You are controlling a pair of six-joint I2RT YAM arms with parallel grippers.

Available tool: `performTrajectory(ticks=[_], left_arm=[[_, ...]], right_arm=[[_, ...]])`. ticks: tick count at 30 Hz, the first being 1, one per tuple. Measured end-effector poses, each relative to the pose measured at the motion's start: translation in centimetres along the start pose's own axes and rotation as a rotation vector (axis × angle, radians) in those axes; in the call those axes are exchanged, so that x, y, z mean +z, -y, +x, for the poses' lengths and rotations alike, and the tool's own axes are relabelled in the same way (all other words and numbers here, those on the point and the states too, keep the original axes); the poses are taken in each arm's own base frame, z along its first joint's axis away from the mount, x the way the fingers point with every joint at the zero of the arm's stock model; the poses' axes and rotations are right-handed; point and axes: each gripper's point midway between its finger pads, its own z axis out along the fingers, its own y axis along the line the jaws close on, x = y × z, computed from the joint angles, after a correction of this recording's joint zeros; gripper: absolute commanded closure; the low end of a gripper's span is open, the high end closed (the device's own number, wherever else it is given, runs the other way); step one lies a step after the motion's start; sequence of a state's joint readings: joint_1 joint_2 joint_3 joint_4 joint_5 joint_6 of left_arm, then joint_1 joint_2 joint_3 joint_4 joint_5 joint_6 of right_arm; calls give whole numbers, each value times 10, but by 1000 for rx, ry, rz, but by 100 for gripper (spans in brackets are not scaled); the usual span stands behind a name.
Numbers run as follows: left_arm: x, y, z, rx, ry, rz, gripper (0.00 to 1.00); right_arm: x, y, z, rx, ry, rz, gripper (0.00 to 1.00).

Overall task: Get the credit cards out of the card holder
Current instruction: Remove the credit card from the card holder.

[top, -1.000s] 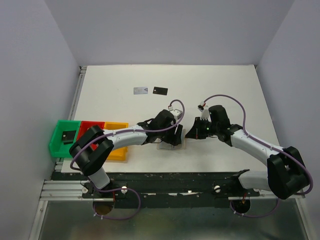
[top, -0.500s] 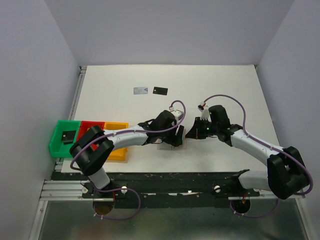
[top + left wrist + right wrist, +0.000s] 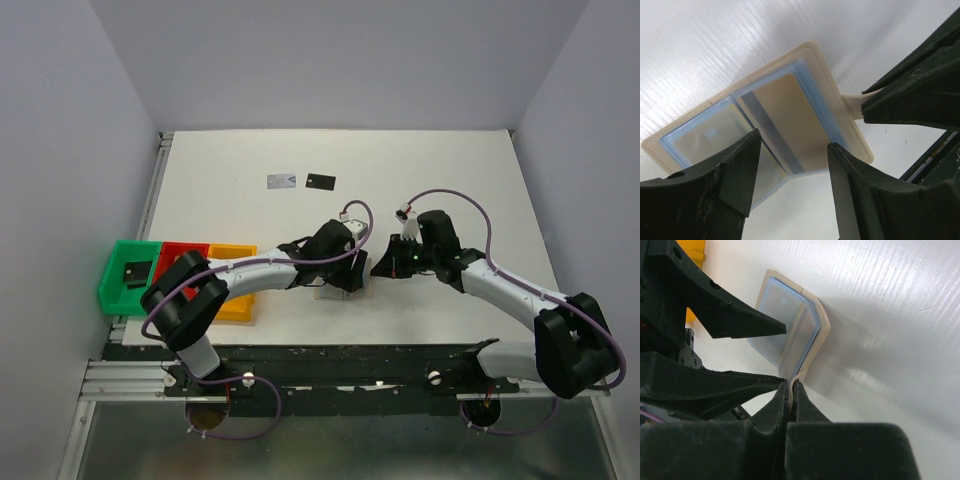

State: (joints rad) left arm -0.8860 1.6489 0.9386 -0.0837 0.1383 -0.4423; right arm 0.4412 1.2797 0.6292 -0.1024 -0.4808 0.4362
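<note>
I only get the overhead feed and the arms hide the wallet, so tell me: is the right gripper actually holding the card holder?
Observer: Yes. Its wrist view shows the right gripper shut on the tan tab of the card holder.
Operator: Is the holder open?
Observer: Yes. The left wrist view shows it open, with both light-blue panels showing.
Operator: Any card in it?
Observer: An orange-gold card with a dark stripe sits in one panel.
</note>
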Motion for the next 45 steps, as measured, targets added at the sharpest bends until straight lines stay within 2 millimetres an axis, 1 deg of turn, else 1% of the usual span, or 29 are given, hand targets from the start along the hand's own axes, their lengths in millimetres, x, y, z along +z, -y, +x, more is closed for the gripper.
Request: performTrajectory(ticks=[11, 16, 18, 20, 21, 23, 26, 29, 34, 45], left_arm=[[-3, -26, 11, -26, -30, -141, 33], [-7, -34, 16, -38, -15, -179, 24], [-15, -35, 17, -40, 9, -176, 23], [-23, -32, 13, -37, 47, -159, 23], [-27, -29, 8, -35, 69, -149, 23], [-29, -22, -4, -26, 105, -118, 24], [-27, -12, -14, -18, 127, -76, 24], [-23, -8, -14, -14, 118, -50, 24], [-16, -6, -8, -8, 87, -31, 24], [-8, 5, -11, 9, 69, 5, 25]], right_arm=[[0, 0, 0, 0, 0, 0, 100], [0, 0, 0, 0, 0, 0, 100], [0, 0, 0, 0, 0, 0, 100], [0, 0, 0, 0, 0, 0, 100], [0, 0, 0, 0, 0, 0, 100], [0, 0, 0, 0, 0, -1, 100], [0, -1, 0, 0, -1, -4, 100], [0, -1, 0, 0, -2, -5, 100], [0, -1, 0, 0, -2, -6, 100], [0, -1, 0, 0, -2, -6, 100]])
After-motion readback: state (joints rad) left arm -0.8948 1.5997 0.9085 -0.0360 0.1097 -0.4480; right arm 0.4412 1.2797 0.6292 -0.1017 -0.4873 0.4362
